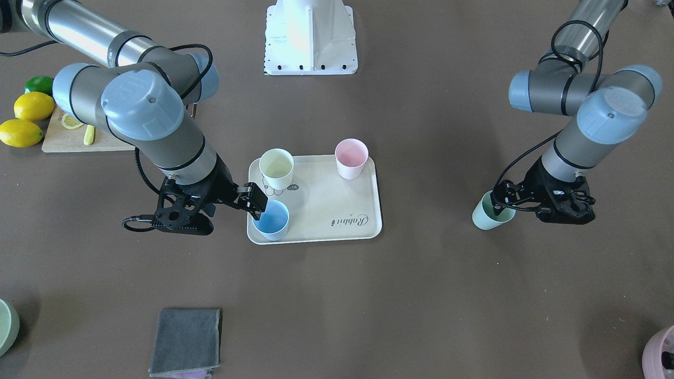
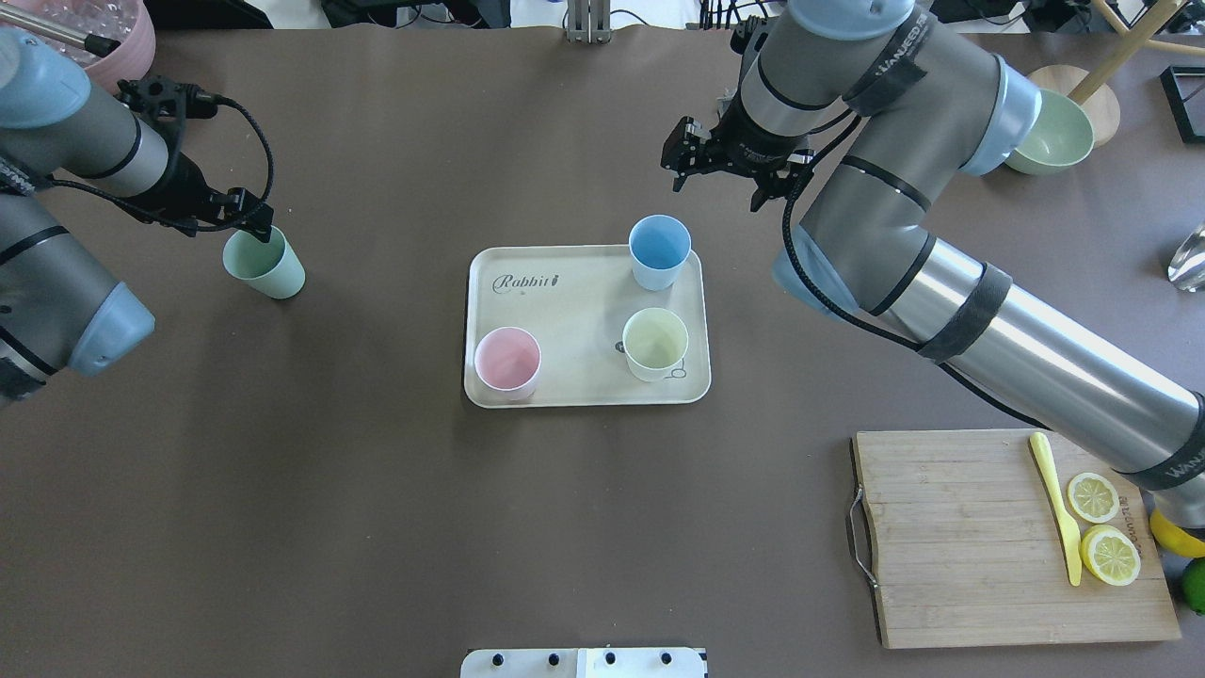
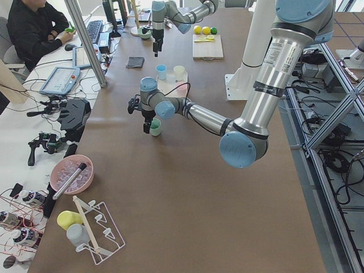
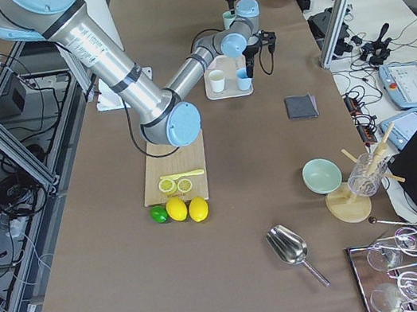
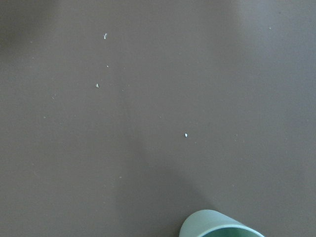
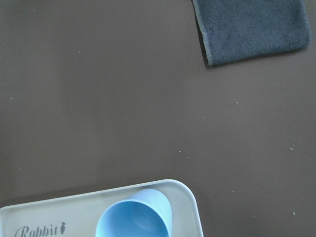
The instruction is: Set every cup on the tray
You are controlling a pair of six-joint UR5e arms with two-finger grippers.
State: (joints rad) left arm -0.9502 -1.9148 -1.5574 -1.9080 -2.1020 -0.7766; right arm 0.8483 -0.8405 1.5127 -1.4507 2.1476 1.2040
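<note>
The cream tray (image 1: 321, 210) (image 2: 565, 320) sits mid-table and holds three cups. These are the pale yellow cup (image 1: 277, 167) (image 2: 655, 344), the pink cup (image 1: 351, 158) (image 2: 507, 363) and the light blue cup (image 1: 273, 221) (image 2: 659, 250) (image 6: 136, 222). My right gripper (image 1: 256, 201) (image 2: 720, 165) hovers just beside and above the blue cup, open and holding nothing. The mint green cup (image 1: 487, 216) (image 2: 268, 266) (image 5: 222, 226) stands on the table far from the tray. My left gripper (image 1: 503, 205) (image 2: 256, 226) hovers open beside its rim, holding nothing.
A wooden cutting board (image 2: 979, 546) (image 1: 68, 139) carries lemon slices and a yellow knife, with whole lemons (image 1: 31, 105) beside it. A grey cloth (image 1: 187, 342) (image 6: 252, 27), a pale green bowl (image 2: 1050, 132) and a mauve pot (image 2: 104, 28) lie near the table's edges.
</note>
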